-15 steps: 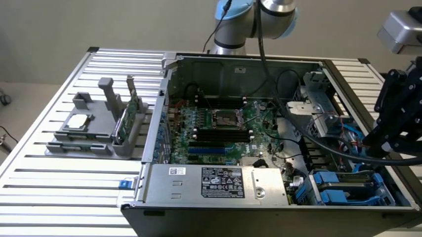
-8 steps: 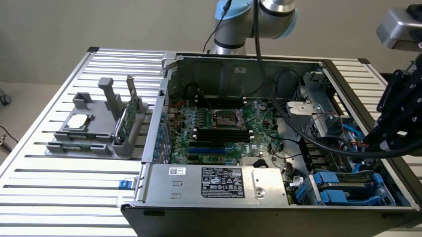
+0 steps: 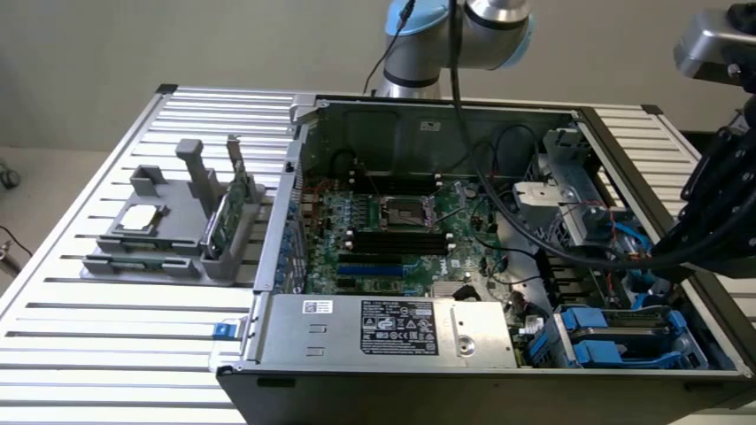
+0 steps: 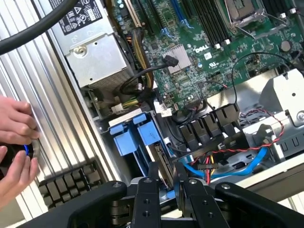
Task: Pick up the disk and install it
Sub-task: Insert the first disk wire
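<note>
Wrist view: claw (image 4: 167, 185) part-closed, apparently pinching the disk (image 4: 159, 159) standing edge-on in blue-tabbed bay (image 4: 124, 141); install step, prob. mid-insertion; seating needs straight push, clear of cables (image 4: 228, 165).

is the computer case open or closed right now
Open. The computer case has no side panel on, so the motherboard and the silver power supply inside lie exposed in the exterior view.

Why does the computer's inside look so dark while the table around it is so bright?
Exterior view: the ribbed metal table reflects light brightly, while the walls of the computer case shade its inside. Wrist view: the table slats glare almost white beside the darker drive bay.
</note>
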Motion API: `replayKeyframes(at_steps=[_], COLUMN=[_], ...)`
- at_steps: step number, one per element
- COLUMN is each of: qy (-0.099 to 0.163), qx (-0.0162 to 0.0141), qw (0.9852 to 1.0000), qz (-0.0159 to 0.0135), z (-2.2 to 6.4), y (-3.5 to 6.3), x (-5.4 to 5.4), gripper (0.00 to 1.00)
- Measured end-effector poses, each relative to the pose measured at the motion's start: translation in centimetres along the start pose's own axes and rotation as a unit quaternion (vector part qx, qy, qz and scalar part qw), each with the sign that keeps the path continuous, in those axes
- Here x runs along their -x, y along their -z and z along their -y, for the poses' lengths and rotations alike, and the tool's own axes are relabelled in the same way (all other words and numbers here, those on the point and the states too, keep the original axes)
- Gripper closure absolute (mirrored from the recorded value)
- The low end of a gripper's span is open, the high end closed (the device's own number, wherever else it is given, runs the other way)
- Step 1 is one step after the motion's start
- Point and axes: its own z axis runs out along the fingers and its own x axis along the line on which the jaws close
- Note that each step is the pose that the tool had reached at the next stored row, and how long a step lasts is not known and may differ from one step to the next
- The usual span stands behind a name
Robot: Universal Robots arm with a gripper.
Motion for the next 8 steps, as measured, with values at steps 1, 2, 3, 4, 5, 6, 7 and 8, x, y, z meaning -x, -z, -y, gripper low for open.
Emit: replayKeyframes(at_steps=[1, 2, 3, 4, 5, 6, 7, 8], qy=[-0.008, -0.017, -0.026, -0.034, -0.043, -0.052, -0.060, -0.070], qx=[0.0000, 0.0001, 0.0001, 0.0002, 0.0002, 0.0003, 0.0003, 0.0004], qw=[1.0000, 0.9998, 0.9997, 0.9994, 0.9991, 0.9987, 0.9982, 0.9976], qz=[0.0004, 0.0009, 0.0013, 0.0018, 0.0022, 0.0027, 0.0031, 0.0036], z=[0.00, 0.00, 0.00, 0.00, 0.00, 0.00, 0.00, 0.00], y=[0.00, -0.01, -0.01, -0.01, -0.01, -0.02, -0.02, -0.02], x=[0.00, 0.00, 0.00, 0.00, 0.00, 0.00, 0.00, 0.00], gripper=[0.73, 0.73, 0.73, 0.73, 0.73, 0.73, 0.73, 0.73])
